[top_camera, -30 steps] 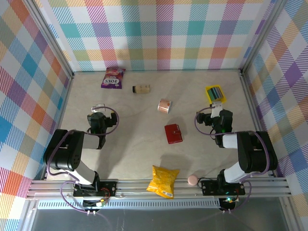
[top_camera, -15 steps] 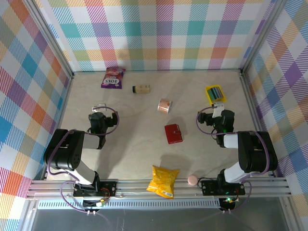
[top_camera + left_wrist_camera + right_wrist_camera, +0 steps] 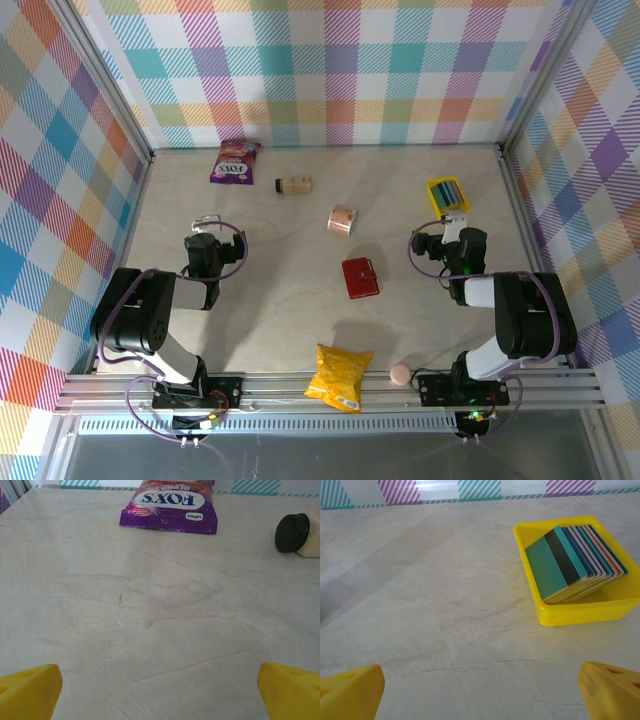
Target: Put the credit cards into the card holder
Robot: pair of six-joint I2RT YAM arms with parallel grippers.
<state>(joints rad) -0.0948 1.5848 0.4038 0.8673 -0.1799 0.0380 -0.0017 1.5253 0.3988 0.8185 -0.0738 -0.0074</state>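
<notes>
A pale, marble-patterned table (image 3: pixel 290 320) with thin brown veins sits inside walls (image 3: pixel 340 70) of pastel plaid, edged with metal rails. The red card holder (image 3: pixel 360 277) lies closed near the table's middle. Beyond the card holder and to its right, the credit cards (image 3: pixel 572 562) stand on edge, leaning in a stack, inside a yellow tray (image 3: pixel 580 612). The front card is teal with a dark stripe. Far beyond the card holder and to its left lies a purple sweet bag (image 3: pixel 169 506) printed "FOX'S" and "BERRIES". A cream bottle (image 3: pixel 295 532) with a dark cap lies on its side, a little nearer the card holder. The left gripper (image 3: pixel 160 695), left of the card holder, has its yellow fingers (image 3: pixel 27 690) spread wide with nothing between them. The right gripper (image 3: pixel 480 695), right of the card holder and facing the tray, is equally wide apart and empty.
</notes>
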